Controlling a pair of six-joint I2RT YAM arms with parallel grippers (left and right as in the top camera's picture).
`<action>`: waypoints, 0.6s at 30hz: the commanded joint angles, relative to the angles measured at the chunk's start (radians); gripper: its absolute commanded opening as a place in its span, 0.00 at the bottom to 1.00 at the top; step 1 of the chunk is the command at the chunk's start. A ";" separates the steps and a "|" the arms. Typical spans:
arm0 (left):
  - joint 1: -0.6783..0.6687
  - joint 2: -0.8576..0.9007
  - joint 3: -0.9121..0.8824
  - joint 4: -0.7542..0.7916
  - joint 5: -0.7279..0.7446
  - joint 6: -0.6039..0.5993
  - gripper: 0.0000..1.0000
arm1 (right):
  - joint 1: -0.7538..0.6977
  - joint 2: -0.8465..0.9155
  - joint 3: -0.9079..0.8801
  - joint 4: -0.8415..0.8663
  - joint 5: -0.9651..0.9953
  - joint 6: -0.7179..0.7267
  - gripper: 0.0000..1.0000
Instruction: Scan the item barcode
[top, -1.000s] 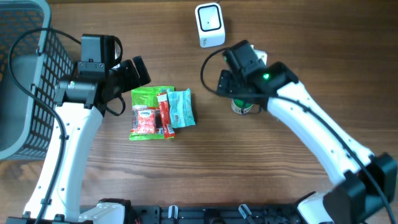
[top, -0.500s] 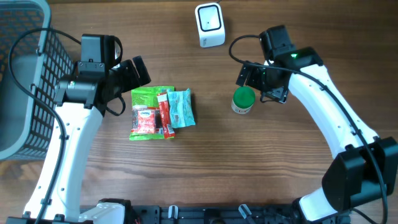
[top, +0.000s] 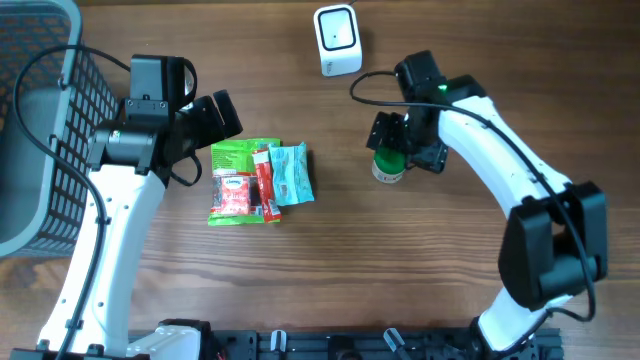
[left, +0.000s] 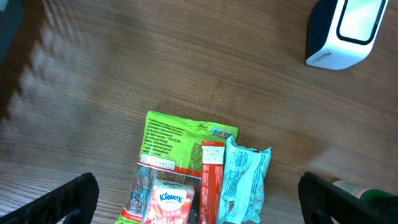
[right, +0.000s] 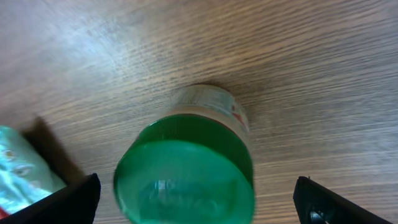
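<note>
A small jar with a green lid (top: 388, 165) (right: 186, 177) stands upright on the wooden table. My right gripper (top: 405, 146) (right: 199, 208) hovers just above it, open, with a fingertip on each side of the lid and not touching it. A white barcode scanner (top: 337, 40) (left: 345, 31) stands at the far edge. A pile of packets lies mid-table: a green packet (top: 235, 155) (left: 180, 134), a Kleenex pack (left: 169, 200), a red stick (left: 211, 177) and a teal pouch (top: 292, 172) (left: 245, 177). My left gripper (top: 213, 122) (left: 199, 202) hangs open above the pile, holding nothing.
A grey mesh basket (top: 40, 130) stands at the table's left edge, beside the left arm. The teal pouch's corner (right: 22, 165) shows left of the jar in the right wrist view. Bare wood lies between the pile and the jar.
The right gripper swung away to the right of the jar, then came back left over its lid. The left arm and the packets have not moved.
</note>
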 joint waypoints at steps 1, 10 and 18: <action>0.006 -0.005 0.008 -0.001 -0.013 0.012 1.00 | 0.026 0.058 0.000 0.010 -0.008 -0.015 1.00; 0.006 -0.005 0.008 -0.001 -0.013 0.013 1.00 | 0.047 0.088 0.000 0.026 0.019 -0.016 0.98; 0.006 -0.005 0.008 -0.001 -0.013 0.013 1.00 | 0.047 0.088 0.000 0.025 0.060 -0.049 0.88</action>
